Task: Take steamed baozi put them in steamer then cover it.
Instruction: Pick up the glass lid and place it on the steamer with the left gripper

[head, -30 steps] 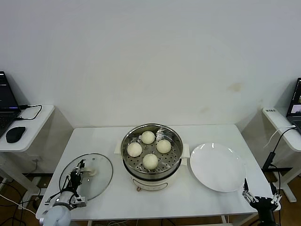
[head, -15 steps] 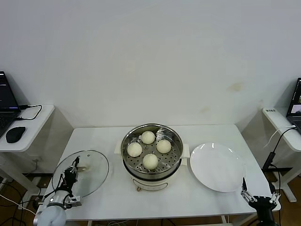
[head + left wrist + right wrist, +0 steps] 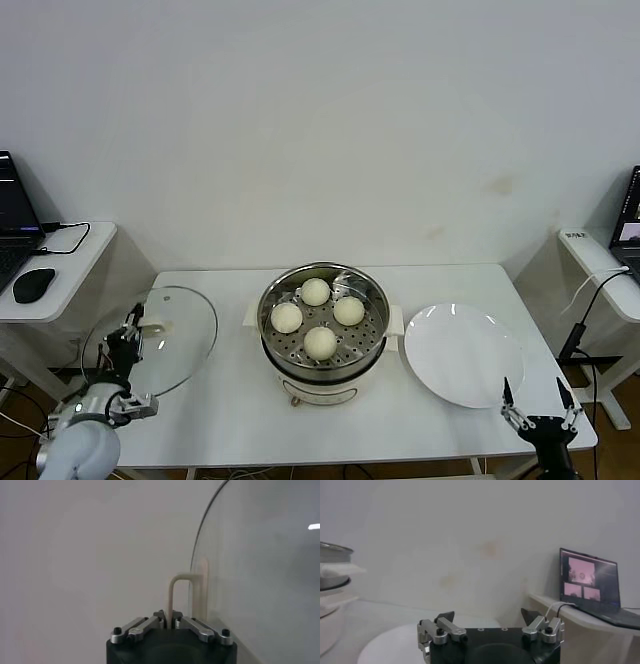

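The cover [image 3: 152,338] hangs tilted, its handle clamped in the left hand [image 3: 128,331].

A rounded white arm casing is seen behind the left gripper [image 3: 128,334], with silver metal brackets and black parts ahead of it. The right gripper [image 3: 537,400] is built black, ending in 2 thin dark pointed fingers [image 3: 444,616]. On each wrist, a black block is flanked by 2 silver linkage bars fixed with black screws.
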### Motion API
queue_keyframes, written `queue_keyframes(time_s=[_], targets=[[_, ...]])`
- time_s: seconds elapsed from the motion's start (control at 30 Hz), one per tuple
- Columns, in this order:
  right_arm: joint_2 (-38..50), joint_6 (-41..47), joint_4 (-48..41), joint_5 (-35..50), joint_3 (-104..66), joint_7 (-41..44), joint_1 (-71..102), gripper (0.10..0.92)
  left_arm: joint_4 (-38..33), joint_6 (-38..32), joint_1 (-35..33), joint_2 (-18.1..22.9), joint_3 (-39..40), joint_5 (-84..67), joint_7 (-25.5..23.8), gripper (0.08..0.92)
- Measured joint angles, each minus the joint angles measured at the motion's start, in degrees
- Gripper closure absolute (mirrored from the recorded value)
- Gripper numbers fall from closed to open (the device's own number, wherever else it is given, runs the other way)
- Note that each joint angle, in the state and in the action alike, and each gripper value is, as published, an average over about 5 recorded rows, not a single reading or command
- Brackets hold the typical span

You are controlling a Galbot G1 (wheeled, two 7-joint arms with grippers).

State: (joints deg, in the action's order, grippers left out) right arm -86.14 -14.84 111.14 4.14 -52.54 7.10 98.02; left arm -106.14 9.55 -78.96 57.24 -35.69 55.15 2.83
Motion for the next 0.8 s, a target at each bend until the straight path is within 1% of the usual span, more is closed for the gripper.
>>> queue_keyframes(time_s=[0.2, 0.43, 0.6, 0.8], targets=[[-0.4, -0.2, -0.3, -1.6, 1.1, -0.3, -0.1, 0.203, -7.2, 5.0, 1.3, -2.9, 3.3, -4.9, -1.6, 0.855], [-1.4, -0.5, -0.6, -4.8, 2.1, -1.1, -0.2, 0.203, -10.4, 10.7, 6.5, -5.8, 11.9, -6.0, -3.8, 0.855], [-2.3, -0.9, -1.0, -7.2, 2.8, -1.8, -0.3, 0.203, -10.8, 14.6, 12.0, -6.0, 19.3, -4.5, -6.1, 0.855], [-3.2, -2.1, -1.7, -11.3, 3.7, -3.0, -0.2, 0.203, -9.7, 18.9, 18.8, -4.0, 27.6, -0.3, -10.0, 0.855]])
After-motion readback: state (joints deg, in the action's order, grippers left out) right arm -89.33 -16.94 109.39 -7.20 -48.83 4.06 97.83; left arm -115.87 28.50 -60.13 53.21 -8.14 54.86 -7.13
